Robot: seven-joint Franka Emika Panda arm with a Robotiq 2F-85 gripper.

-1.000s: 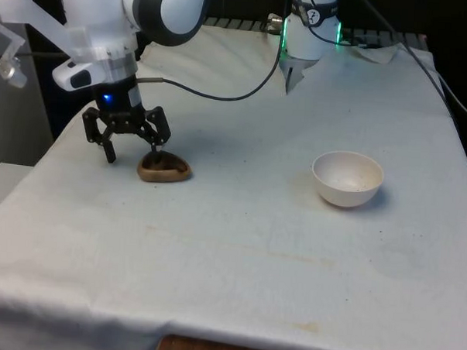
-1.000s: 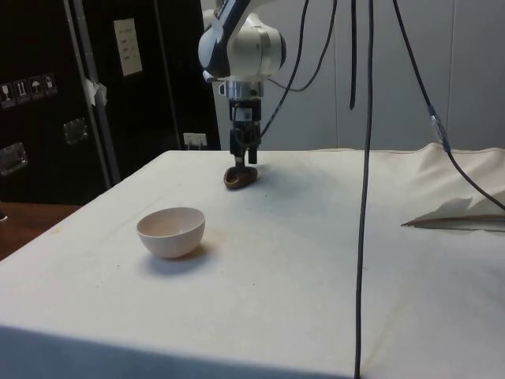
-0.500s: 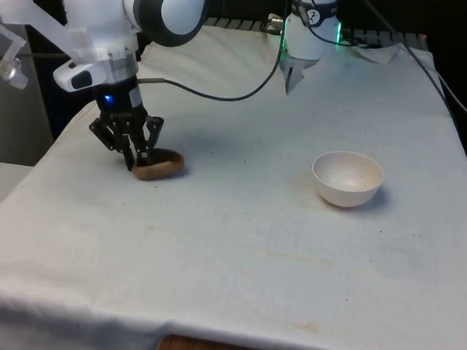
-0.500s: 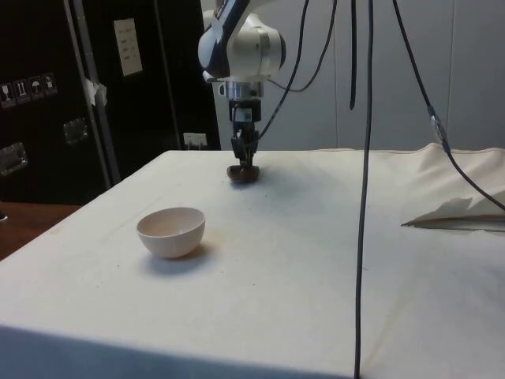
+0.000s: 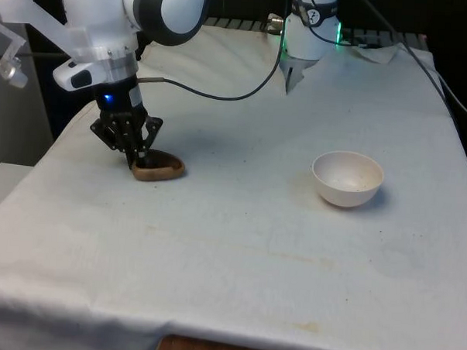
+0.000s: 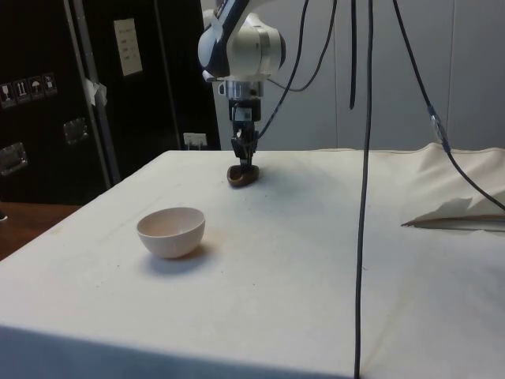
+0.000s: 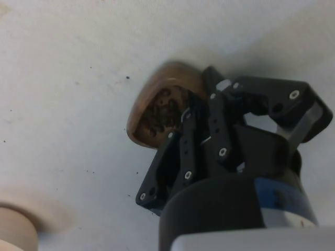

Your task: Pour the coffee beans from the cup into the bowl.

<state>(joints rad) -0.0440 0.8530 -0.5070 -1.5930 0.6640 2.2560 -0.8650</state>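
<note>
The gripper (image 5: 133, 161) is clenched on the rim of the cup (image 5: 159, 168), its two fingers drawn together at the edge nearest the front view's left; the wrist view shows them pinching the wall of the cup (image 7: 157, 107) with one finger inside and one outside. The gripper (image 6: 245, 162) points straight down and the cup (image 6: 243, 175) rests on the white cloth (image 5: 238, 245), low and brown, more a shallow dish than a mug. Dark coffee beans (image 7: 162, 112) lie heaped inside it, and none appear spilled beyond a few dark specks on the cloth. The bowl (image 5: 347, 178) stands well apart, toward the front view's right, white and upright, and its inside looks bare of beans. In the side view the bowl (image 6: 171, 231) sits nearer the camera than the cup. By my reading the grasp is made and nothing more: the cup is not lifted, so the lift, the carry across to the bowl, and the tilt to pour all remain.
</note>
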